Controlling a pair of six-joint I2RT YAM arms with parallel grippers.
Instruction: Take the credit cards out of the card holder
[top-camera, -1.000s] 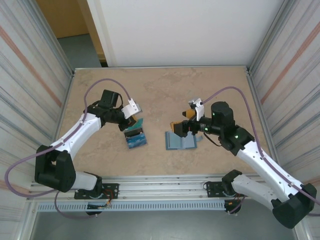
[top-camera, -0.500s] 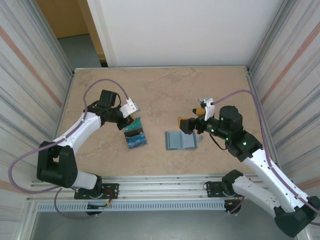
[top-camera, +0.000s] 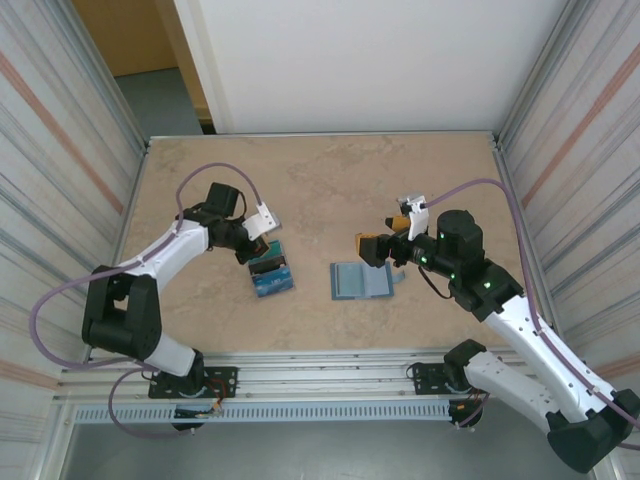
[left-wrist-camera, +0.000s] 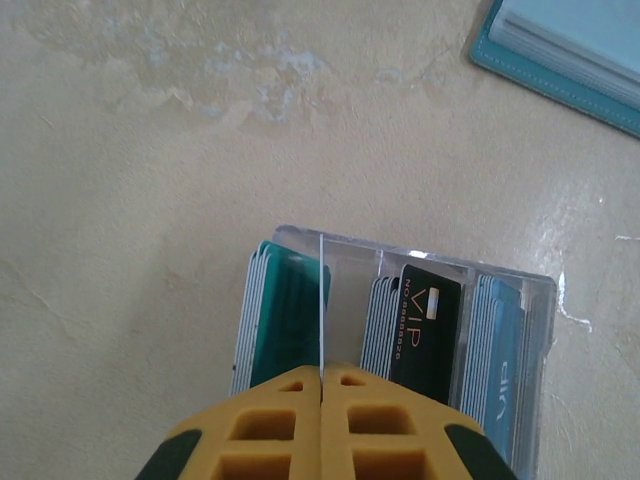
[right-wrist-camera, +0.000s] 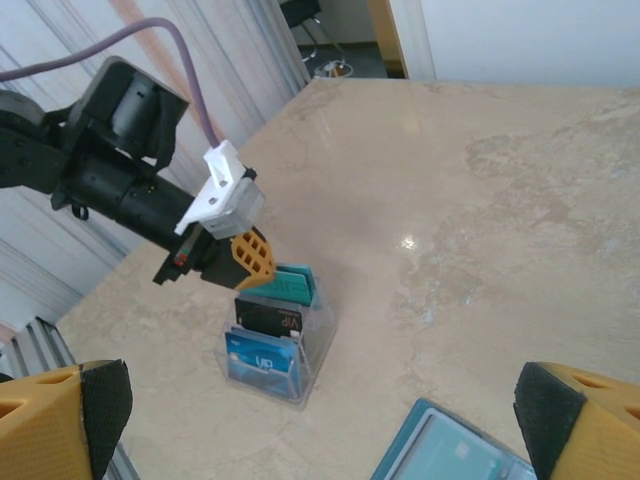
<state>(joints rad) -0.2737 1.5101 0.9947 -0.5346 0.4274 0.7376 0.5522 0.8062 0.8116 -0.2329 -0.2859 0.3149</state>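
1. Steel-blue card holder (top-camera: 362, 281): a soft, flat bifold lying open on the counter (top-camera: 330, 190), near the right gripper (top-camera: 383, 235). Its slot contents are too small to make out.
2. Credit cards (left-wrist-camera: 425, 330): thin teal, black and blue plastic, standing in a clear plastic rack (left-wrist-camera: 348, 300). Their near ends are hidden.
3. Left gripper (left-wrist-camera: 322, 375): fingers closed on a thin card, seen edge-on. The right gripper is spread wide and empty.
4. Counter: marbled beige, reaching well beyond both items.

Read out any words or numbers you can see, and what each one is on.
"VIP": on the black card, in the clear tray.
Digits beside it: too small to read.
"VIP": on the blue card, blurred.
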